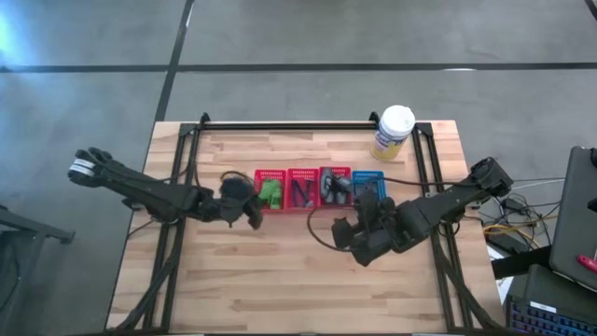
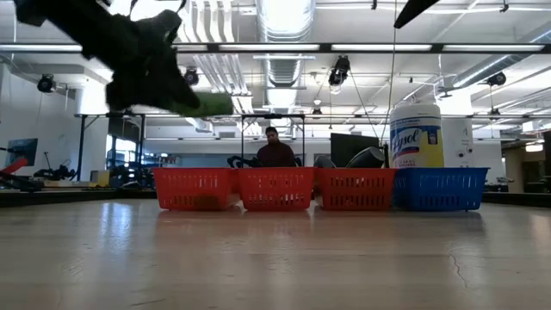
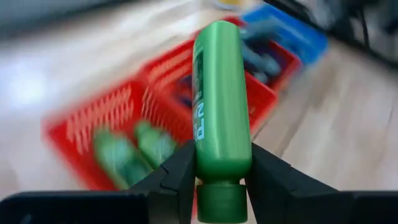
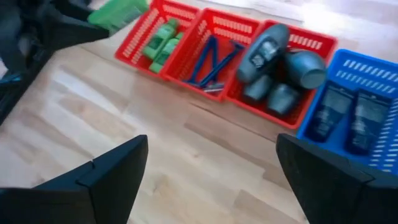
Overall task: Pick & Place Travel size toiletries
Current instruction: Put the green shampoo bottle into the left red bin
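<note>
- Green bottle (image 3: 221, 112) sits clamped between the left gripper (image 3: 219, 171) fingers, cap end toward the wrist, body pointing out toward the row of baskets; I judge it is being carried to the basket where its kind lies.
- From above, the left gripper (image 1: 244, 205) hangs just off the nine o'clock end of the row, beside the first red basket (image 1: 270, 189), which already has green bottles (image 4: 160, 38) in it.
- Held clear of the table, the bottle shows in the low view straight above that basket, so it is not yet placed.
- Right gripper (image 4: 211, 168) hovers with fingers spread wide and nothing between them, at about five o'clock of the row, near the blue basket (image 1: 367, 183); it looks free for another pick.
- Second red basket (image 4: 214, 46) contains thin blue-dark sticks crossed over each other.
- Third red basket (image 4: 280, 68) is heaped with dark grey tubes, some riding above the rim.
- Blue basket contains two dark flat tubes side by side.
- White-lidded yellow canister (image 1: 394, 132) stands behind the row, at roughly one o'clock of the table.
</note>
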Controlling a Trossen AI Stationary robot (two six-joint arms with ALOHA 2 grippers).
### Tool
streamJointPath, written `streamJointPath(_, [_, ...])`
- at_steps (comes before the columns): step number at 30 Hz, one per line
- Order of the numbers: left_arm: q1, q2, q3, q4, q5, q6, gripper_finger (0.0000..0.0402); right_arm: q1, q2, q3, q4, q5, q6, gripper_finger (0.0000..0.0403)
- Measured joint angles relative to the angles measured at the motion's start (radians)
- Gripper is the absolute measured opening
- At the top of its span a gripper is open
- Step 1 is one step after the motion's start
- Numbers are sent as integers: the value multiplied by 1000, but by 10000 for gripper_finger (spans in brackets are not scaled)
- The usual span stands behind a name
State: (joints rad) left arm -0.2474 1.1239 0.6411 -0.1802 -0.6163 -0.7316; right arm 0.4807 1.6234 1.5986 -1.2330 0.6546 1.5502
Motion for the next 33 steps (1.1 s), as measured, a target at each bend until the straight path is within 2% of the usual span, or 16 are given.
streamJointPath(4, [12,-53,-87,8,16,-482,121,-5,7,0,-16,6,1,354])
streamJointPath(7, [22,-57,-142,35,24,-665,121,-10,14,0,-16,5,-15,348])
streamJointPath(10, [37,-51,-168,130,32,-660,120,-13,14,0,-13,16,-29,337])
streamJointPath(20, [140,42,-159,184,52,-631,122,-12,14,0,-6,29,-5,306])
streamJointPath(24, [148,89,-142,260,53,-593,141,-12,14,0,-1,29,-5,296])
streamJointPath(33, [149,143,-103,274,100,-559,194,-8,14,0,21,27,-4,280])
